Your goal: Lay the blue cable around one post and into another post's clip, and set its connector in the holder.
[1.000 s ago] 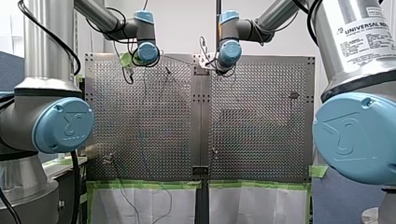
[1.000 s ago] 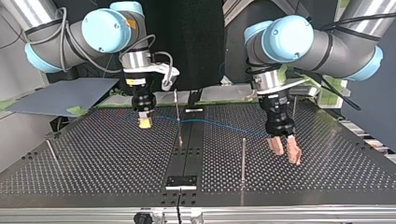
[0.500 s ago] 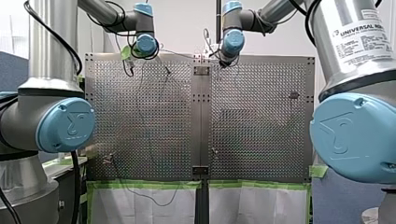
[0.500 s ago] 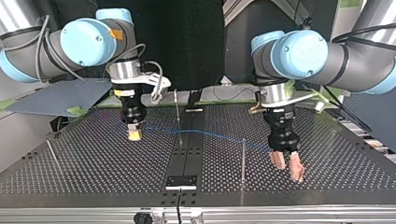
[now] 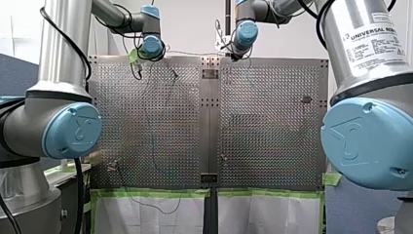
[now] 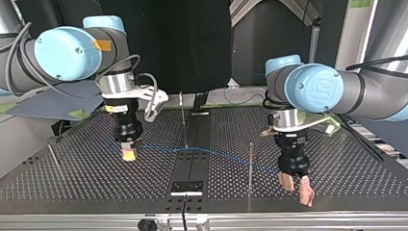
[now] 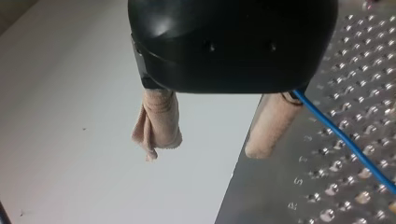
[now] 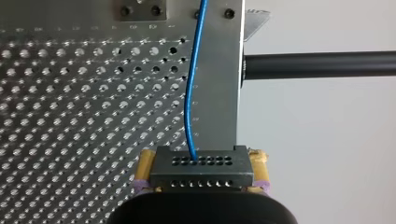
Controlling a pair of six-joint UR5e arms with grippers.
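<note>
In the top view my right gripper (image 6: pixel 128 153) hangs low over the perforated table (image 6: pixel 86 178) at the view's left, its yellow pads shut on the cable's connector. The right wrist view shows that grey connector (image 8: pixel 201 168), a block with rows of holes, clamped between the pads. The blue cable (image 8: pixel 190 98) leads out of it over the plate. The blue cable (image 6: pixel 211 153) runs across the middle strip toward my left gripper (image 6: pixel 297 188), which stands open near the table's near edge. In the left wrist view the beige fingers (image 7: pixel 157 122) are apart, with the cable (image 7: pixel 348 142) passing outside one of them.
A thin post (image 6: pixel 250 163) stands just beside the cable near my left gripper. Another post (image 6: pixel 182 118) rises at the middle strip and a third (image 6: pixel 53 156) at the top view's left. A small black plate (image 6: pixel 187 187) sits on the strip by the near edge.
Both arms have moved toward the top view's near edge. The right gripper has carried the connector along, and the cable has shifted with it. The left gripper has stayed open.
</note>
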